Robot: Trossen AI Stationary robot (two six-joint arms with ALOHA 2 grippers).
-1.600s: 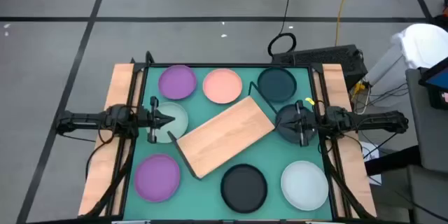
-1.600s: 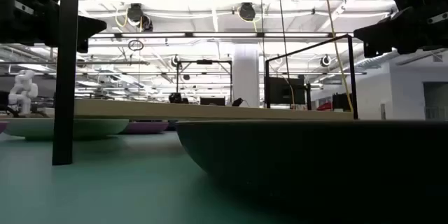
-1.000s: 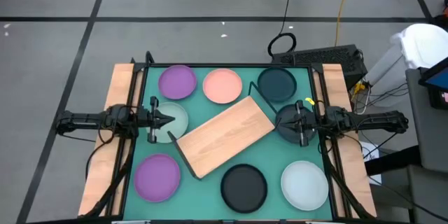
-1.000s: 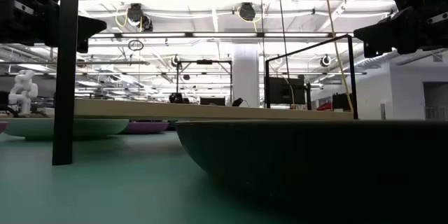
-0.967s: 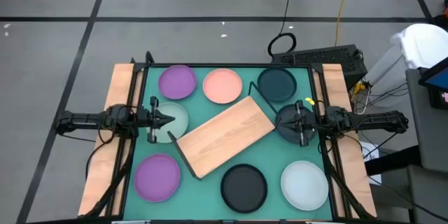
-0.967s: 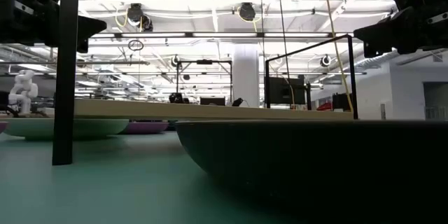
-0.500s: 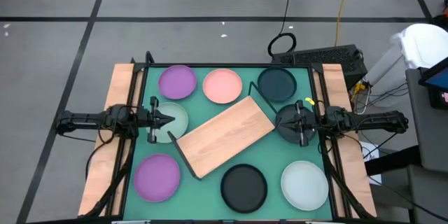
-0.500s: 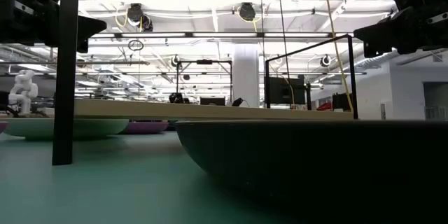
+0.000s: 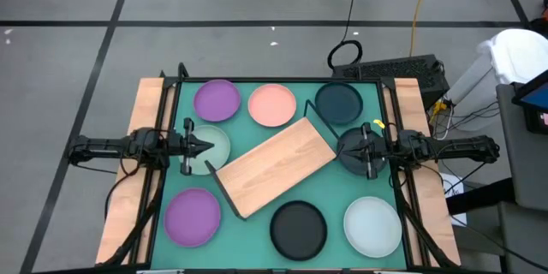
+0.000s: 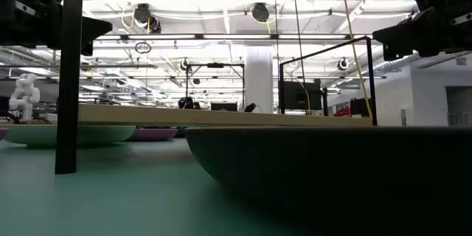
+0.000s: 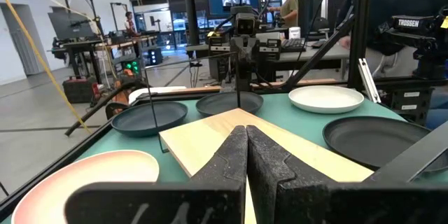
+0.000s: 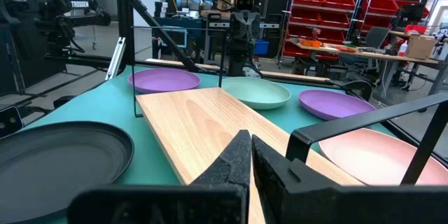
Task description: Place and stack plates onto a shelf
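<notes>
we see the shelf [image 9: 276,166] lying diagonally at the centre of the green surface [image 9: 338,184], bare, its wire frame at both ends. around it the plates lie flat on the surface: a purple plate [image 9: 217,100] at 11 o'clock, a pink plate [image 9: 272,104] at 12, a dark teal plate [image 9: 339,103] at 1, a second dark plate [image 9: 351,150] at 3, a pale mint plate [image 9: 372,225] at 4, a black plate [image 9: 298,228] at 6, another purple plate [image 9: 192,217] at 8 and a pale plate [image 9: 210,148] at 9. the left gripper [image 9: 205,146] hangs above the pale plate at 9, its jaws pressed together and empty. the right gripper [image 9: 347,149] hangs above the dark plate at 3, jaws likewise closed on nothing. each points toward the shelf.
</notes>
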